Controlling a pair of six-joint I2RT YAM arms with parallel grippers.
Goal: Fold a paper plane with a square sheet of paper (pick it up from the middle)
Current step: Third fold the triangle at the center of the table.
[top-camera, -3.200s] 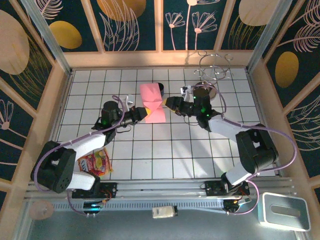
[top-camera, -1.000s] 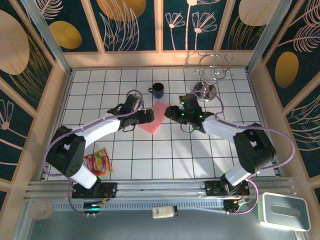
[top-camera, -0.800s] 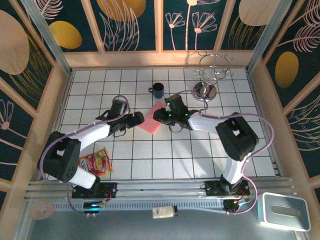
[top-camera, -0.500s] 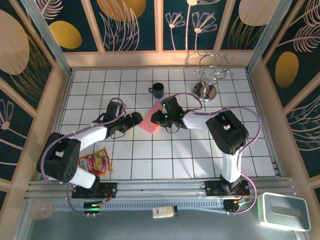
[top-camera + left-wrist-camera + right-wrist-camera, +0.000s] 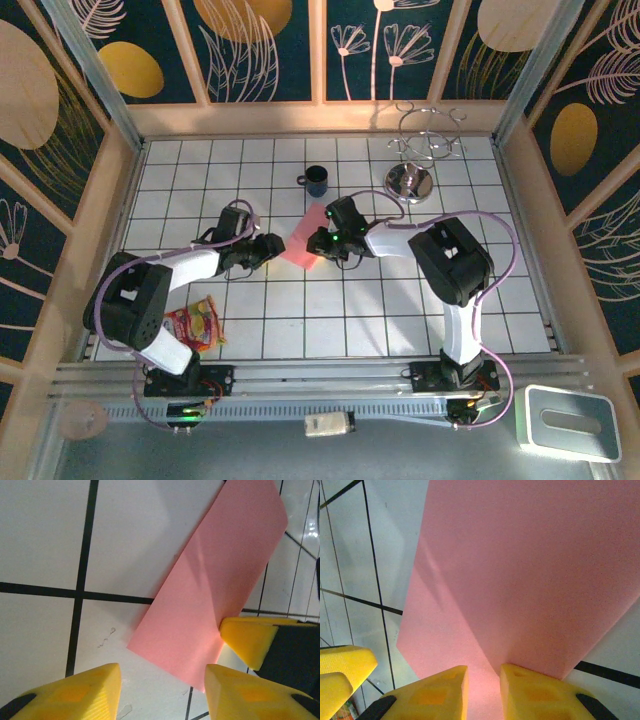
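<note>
The pink sheet of paper (image 5: 301, 243) lies folded flat on the white tiles, between the two grippers. In the left wrist view the paper (image 5: 220, 575) is a long rectangle. Its near corner reaches in between the spread fingers of my left gripper (image 5: 162, 675), which is open and touches nothing. My right gripper (image 5: 320, 243) comes in from the paper's right side. Its fingertips (image 5: 435, 690) rest on the paper (image 5: 520, 555) with a narrow gap between them, and a fold line runs into that gap. One right finger (image 5: 247, 637) sits against the paper's edge.
A dark cup (image 5: 316, 181) stands just behind the paper. A metal base (image 5: 410, 183) and wire rack (image 5: 430, 140) are at the back right. A snack packet (image 5: 195, 325) lies near the left arm's base. Wooden walls (image 5: 125, 180) enclose the tiles.
The paper, earlier held up between both grippers, now lies flat. The right gripper has slid left onto it and narrowed. The left gripper has drawn back slightly and its jaws have spread further apart.
</note>
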